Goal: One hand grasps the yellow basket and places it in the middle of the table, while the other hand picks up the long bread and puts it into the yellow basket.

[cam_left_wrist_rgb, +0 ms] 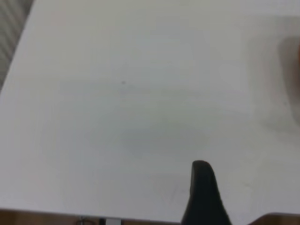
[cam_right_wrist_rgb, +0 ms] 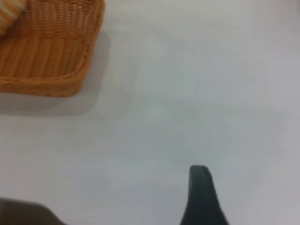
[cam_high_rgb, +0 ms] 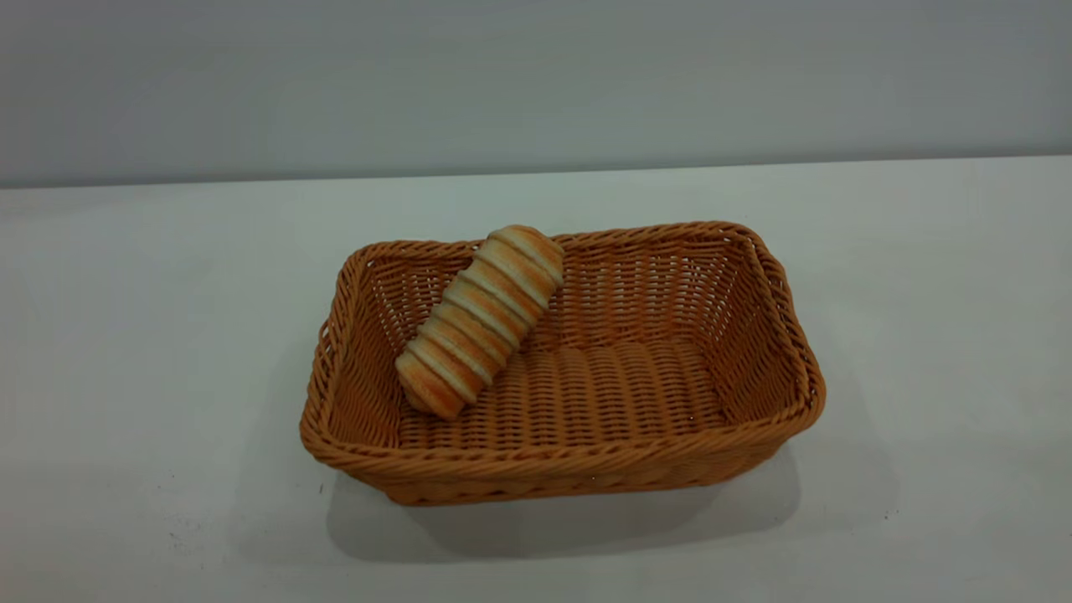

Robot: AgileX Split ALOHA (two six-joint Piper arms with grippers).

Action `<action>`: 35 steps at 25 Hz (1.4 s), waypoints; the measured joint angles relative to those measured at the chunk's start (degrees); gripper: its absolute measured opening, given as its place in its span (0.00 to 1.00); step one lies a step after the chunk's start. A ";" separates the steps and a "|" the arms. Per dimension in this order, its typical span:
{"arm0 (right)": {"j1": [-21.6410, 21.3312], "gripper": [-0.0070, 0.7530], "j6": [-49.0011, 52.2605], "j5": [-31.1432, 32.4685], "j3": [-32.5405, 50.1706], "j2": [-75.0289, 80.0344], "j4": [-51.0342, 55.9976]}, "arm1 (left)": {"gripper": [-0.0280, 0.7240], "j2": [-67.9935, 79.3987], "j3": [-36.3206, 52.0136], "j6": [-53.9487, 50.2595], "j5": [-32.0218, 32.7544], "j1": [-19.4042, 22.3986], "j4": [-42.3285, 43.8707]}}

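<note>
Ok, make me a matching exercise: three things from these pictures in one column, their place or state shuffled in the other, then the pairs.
1. long bread
2. yellow basket
3. right gripper finger

A. stands on the white table
B. over bare table, away from the basket
C. leans against the far wall inside the basket

Pairs: 1-C, 2-A, 3-B

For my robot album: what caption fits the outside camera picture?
Striped long bread leans inside the yellow basket on the white table.
</note>
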 joint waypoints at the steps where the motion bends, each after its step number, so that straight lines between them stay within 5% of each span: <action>1: -0.49 0.74 0.00 0.00 0.00 -0.01 0.00 | 0.78 0.00 0.00 0.00 0.00 0.32 0.00; 35: -2.07 0.74 0.00 0.00 0.00 -0.06 0.06 | 0.78 0.00 0.00 0.05 0.00 0.44 0.00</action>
